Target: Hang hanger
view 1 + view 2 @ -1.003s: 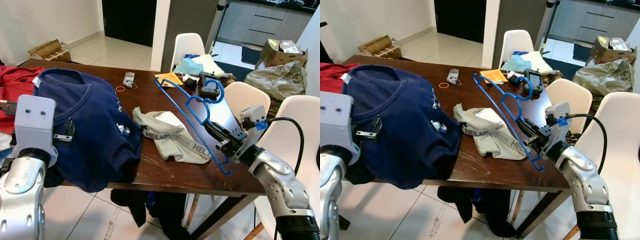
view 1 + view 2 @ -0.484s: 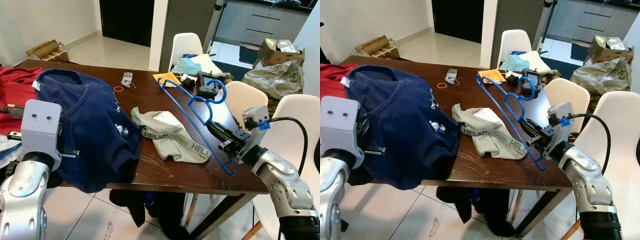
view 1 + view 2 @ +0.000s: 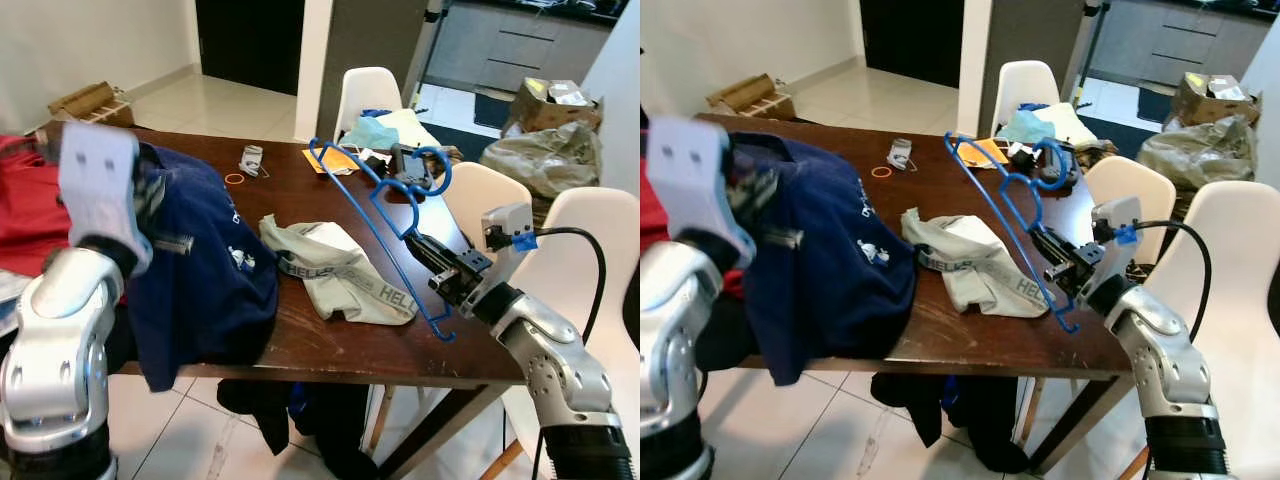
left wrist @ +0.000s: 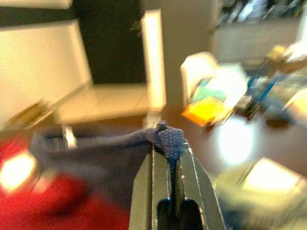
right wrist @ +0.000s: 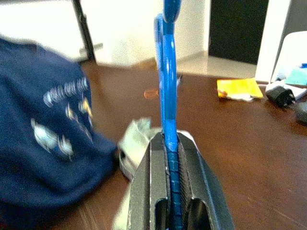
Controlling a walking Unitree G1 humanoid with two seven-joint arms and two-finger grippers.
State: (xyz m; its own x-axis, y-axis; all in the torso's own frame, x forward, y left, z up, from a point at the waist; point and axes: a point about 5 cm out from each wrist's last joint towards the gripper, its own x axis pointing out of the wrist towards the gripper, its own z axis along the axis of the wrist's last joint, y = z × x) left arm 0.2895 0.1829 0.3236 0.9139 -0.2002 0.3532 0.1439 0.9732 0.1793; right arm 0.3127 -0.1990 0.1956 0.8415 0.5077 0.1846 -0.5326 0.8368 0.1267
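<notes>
A blue plastic hanger [image 5: 168,96] stands tilted above the right side of the dark wooden table [image 3: 330,345], its hook [image 3: 432,165] up towards the far chairs. My right gripper [image 3: 442,275] is shut on its shoulder arm near the table's right edge. A navy blue T-shirt [image 3: 205,270] drapes over the table's left front corner. My left gripper [image 4: 169,143] is shut on a fold of its fabric and holds that part raised above the table at the left.
A pale printed garment [image 3: 335,272] lies crumpled mid-table beneath the hanger. A red cloth [image 3: 25,215] lies at the far left. Small items and an orange paper [image 3: 325,158] sit at the far edge. White chairs [image 3: 600,250] stand along the right. Dark clothes [image 3: 320,420] lie under the table.
My left arm has risen, pulling the navy shirt's held part upward. The right gripper has tipped the hanger a bit higher and more upright.
</notes>
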